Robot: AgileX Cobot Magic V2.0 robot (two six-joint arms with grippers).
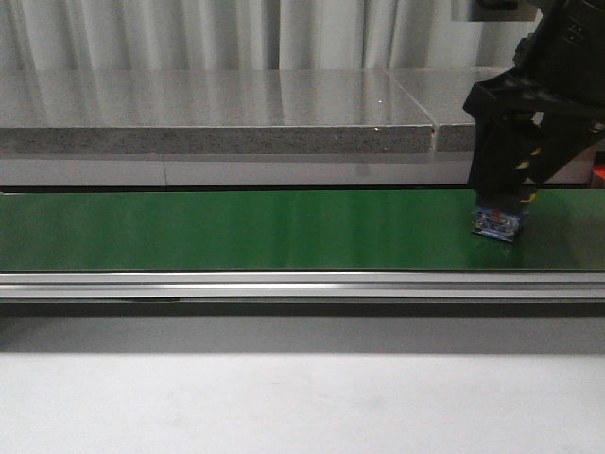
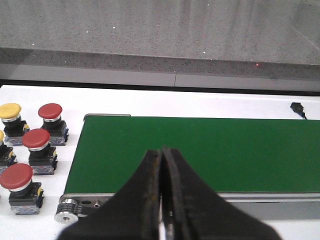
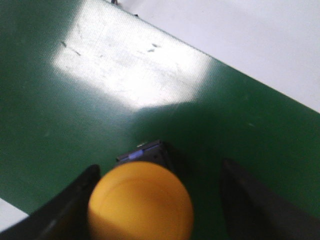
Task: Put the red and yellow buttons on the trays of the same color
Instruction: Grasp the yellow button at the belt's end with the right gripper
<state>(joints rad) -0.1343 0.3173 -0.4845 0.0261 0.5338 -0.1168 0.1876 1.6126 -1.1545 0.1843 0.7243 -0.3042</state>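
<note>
In the front view, the right gripper [image 1: 510, 203] hangs at the right side of the frame, above the green conveyor belt [image 1: 236, 230]. Just under it a yellow button [image 1: 498, 222] stands on the belt; here only its blue and grey base is visible, near the right end of the green surface.

The right wrist view shows the same button from above: its round yellow cap [image 3: 141, 199] fills the lower middle of the frame, with the dark base just behind it on the belt [image 3: 60, 125]. The two black fingers [image 3: 250, 200] stand apart, one on each side of the cap. The left one is just beside the cap; if it touches the cap, I cannot tell. The other one is well apart from it.

In the left wrist view, the left gripper [image 2: 162, 200] is in the lower middle of the frame, and its fingers [image 2: 145, 195] are pressed together with nothing between them. At the left edge of this frame a group of buttons stands on the white table [image 2: 225, 102], beside the end of the belt: three red buttons [image 2: 36, 140] and two yellow buttons [image 2: 10, 111] at the upper left of the group. No tray is seen in any view.
</note>
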